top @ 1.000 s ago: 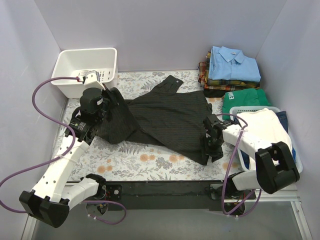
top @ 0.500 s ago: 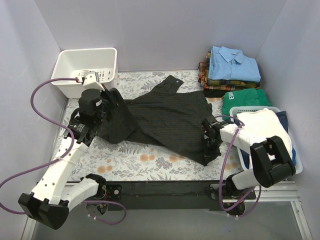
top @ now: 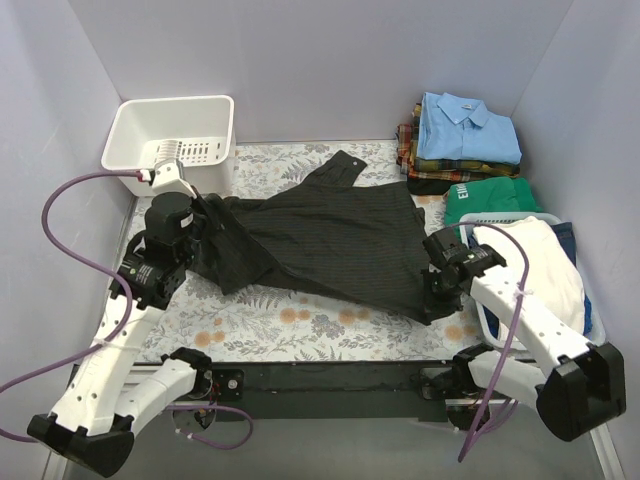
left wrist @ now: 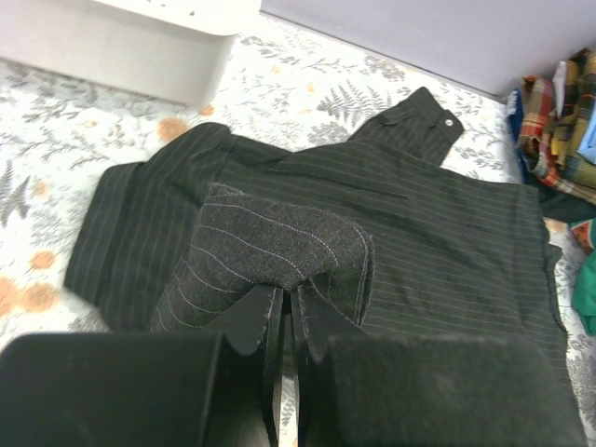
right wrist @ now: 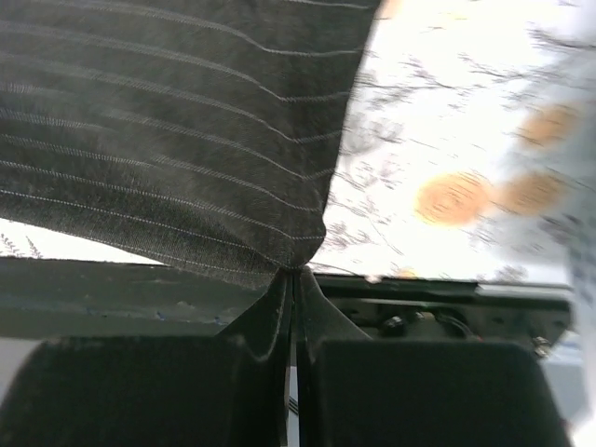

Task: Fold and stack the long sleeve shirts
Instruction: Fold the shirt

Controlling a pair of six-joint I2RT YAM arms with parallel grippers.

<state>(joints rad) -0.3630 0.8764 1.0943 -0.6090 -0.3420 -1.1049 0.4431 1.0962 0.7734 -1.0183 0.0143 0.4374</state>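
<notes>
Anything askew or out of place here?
Only the black shirt: it lies diagonal and rumpled, one cuff sticking toward the far wall, one end bunched in the left gripper. The folded stack looks tidy.

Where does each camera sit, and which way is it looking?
Top external: high behind the arms, looking down on the table; both arms show, left gripper and right gripper holding the black shirt.
Left wrist: on the left arm, looking across the shirt toward the white basket; its fingers show.
Right wrist: on the right arm, looking at the shirt's corner and table's near edge; its fingers show.
All share the black shirt.
</notes>
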